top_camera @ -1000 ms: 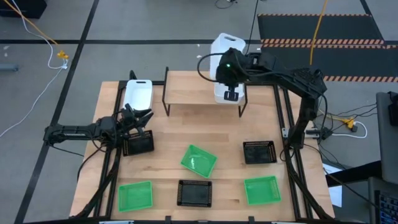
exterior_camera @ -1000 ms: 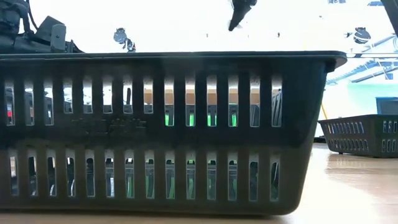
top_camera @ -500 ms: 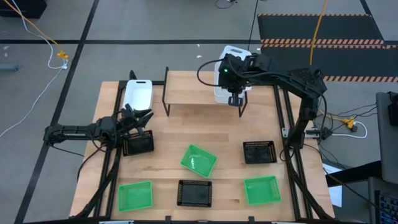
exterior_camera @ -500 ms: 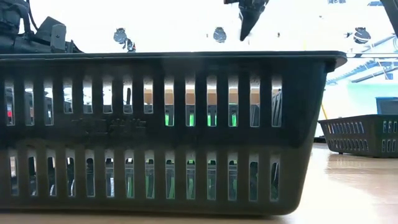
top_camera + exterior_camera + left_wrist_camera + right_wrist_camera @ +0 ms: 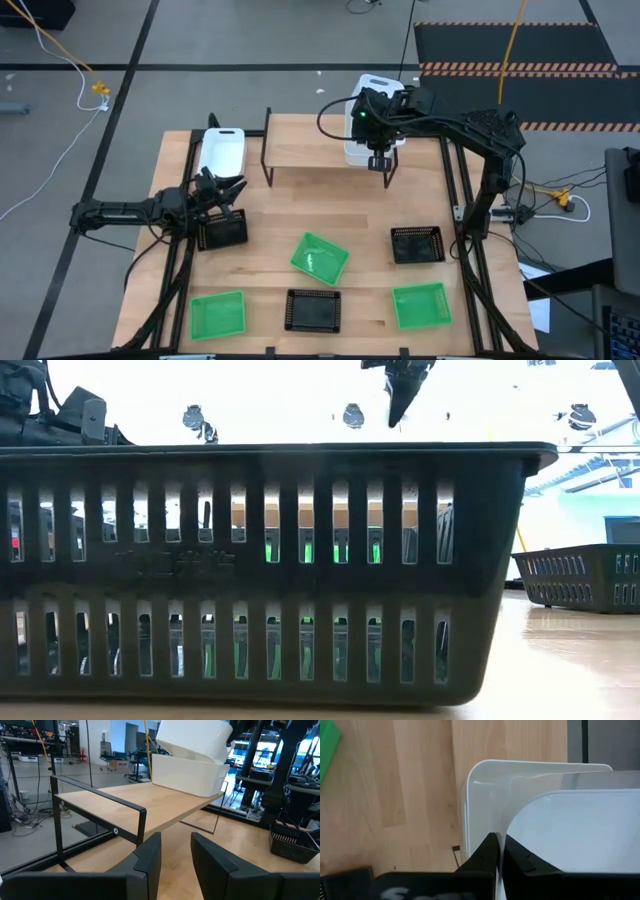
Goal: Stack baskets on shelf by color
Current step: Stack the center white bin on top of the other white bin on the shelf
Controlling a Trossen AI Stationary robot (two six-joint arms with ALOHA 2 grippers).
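A white basket [image 5: 352,150] stands on the right end of the light-wood shelf [image 5: 310,145]. Just above it is a second white basket [image 5: 192,740], tilted, with my right gripper [image 5: 378,158] shut on it. My left gripper [image 5: 232,192] waits open at the table's left, over a black basket [image 5: 222,232]; nothing is between its fingers [image 5: 147,857]. A third white basket [image 5: 223,150] rests on the table left of the shelf. Three green baskets [image 5: 320,258] and two more black ones [image 5: 417,244] lie on the near half. My right gripper pinches the upper white basket's wall at its near end [image 5: 501,832], one finger inside the basket and one outside. The fingers [image 5: 487,852] come steeply from above. The basket sits tilted over the white basket [image 5: 485,795] on the shelf; whether the two touch I cannot tell.
The shelf's left and middle parts [image 5: 150,802] are bare wood on thin black legs [image 5: 142,825]. A black basket [image 5: 270,570] stands right before the low camera and hides most of the table. Black frame rails [image 5: 462,200] run along both table sides.
My right gripper has sunk a little toward the shelf and tipped more steeply down, still shut. The white basket in it has come down with it, closer over the white basket on the shelf. For the last half second it has kept still.
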